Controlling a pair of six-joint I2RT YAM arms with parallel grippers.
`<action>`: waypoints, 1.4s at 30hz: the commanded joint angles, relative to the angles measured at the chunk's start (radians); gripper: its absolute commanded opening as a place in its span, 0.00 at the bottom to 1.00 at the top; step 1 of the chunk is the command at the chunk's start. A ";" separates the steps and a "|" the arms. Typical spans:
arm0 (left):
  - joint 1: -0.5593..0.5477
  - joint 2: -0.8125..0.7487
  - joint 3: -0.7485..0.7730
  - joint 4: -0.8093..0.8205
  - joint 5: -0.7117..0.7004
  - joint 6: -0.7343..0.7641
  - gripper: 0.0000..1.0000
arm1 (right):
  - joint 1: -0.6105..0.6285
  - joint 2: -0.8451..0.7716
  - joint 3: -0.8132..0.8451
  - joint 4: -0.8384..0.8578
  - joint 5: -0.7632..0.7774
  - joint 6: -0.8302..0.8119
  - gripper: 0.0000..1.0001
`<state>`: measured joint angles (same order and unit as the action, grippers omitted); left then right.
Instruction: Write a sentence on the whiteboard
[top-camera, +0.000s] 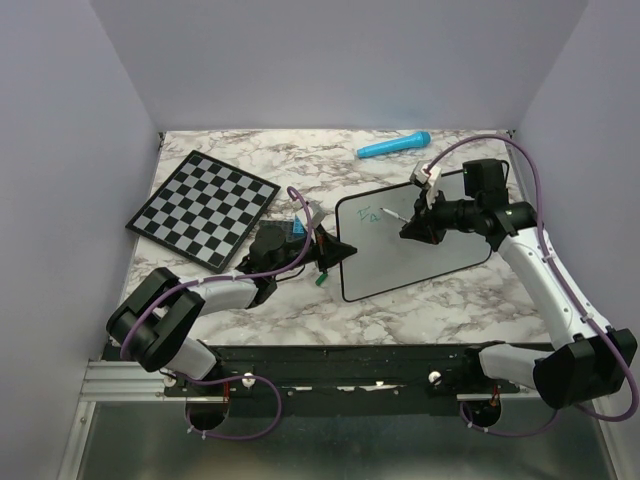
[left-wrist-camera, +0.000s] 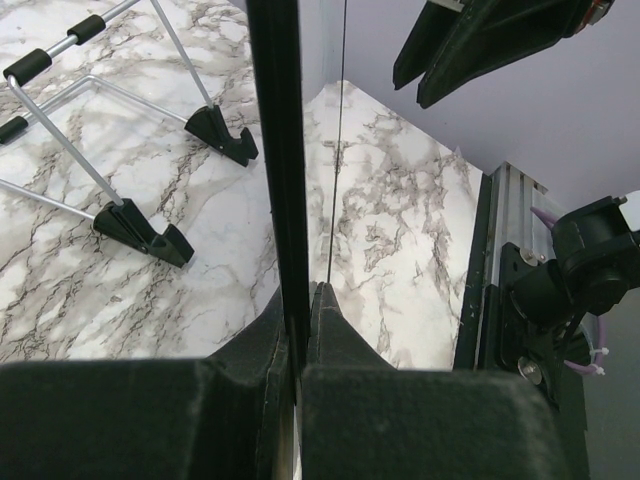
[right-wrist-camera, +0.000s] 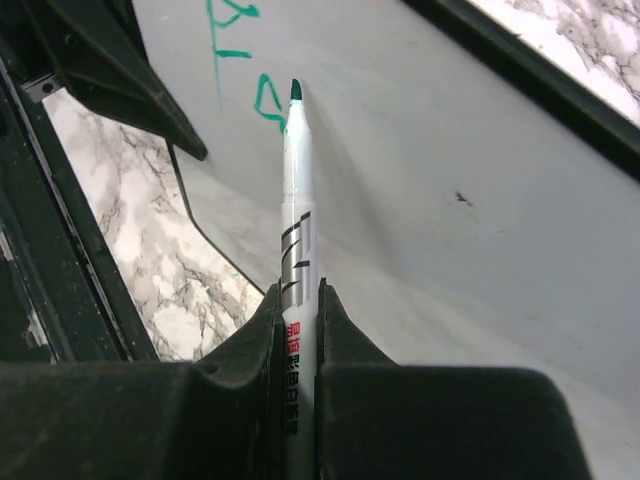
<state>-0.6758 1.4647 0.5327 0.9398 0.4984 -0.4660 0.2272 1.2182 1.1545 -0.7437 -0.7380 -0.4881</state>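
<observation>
The whiteboard (top-camera: 425, 250) lies mid-table, propped at a tilt, with a black frame. A few teal-green strokes of the sentence (top-camera: 368, 214) sit near its top left corner and also show in the right wrist view (right-wrist-camera: 232, 35). My right gripper (top-camera: 415, 228) is shut on a white marker (right-wrist-camera: 297, 200); its green tip is at the board beside the strokes. My left gripper (top-camera: 335, 250) is shut on the board's left frame edge (left-wrist-camera: 275, 150), its fingers (left-wrist-camera: 335, 330) pinching it.
A black-and-white chessboard (top-camera: 203, 208) lies at the back left. A cyan marker-like object (top-camera: 393, 146) lies at the back behind the board. A small green cap (top-camera: 320, 280) lies by the left gripper. The board's wire stand with black feet (left-wrist-camera: 140, 230) rests on the marble.
</observation>
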 joint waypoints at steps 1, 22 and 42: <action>-0.002 0.025 0.009 -0.056 -0.021 0.092 0.00 | -0.003 0.020 0.037 0.061 0.061 0.062 0.00; -0.002 0.026 0.013 -0.053 -0.023 0.090 0.00 | -0.003 0.007 -0.030 -0.009 -0.014 -0.018 0.01; -0.001 0.032 0.012 -0.049 -0.018 0.090 0.00 | -0.012 0.008 -0.024 0.024 0.083 0.042 0.00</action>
<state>-0.6762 1.4754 0.5354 0.9417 0.4984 -0.4652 0.2272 1.2472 1.1275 -0.7376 -0.7147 -0.4789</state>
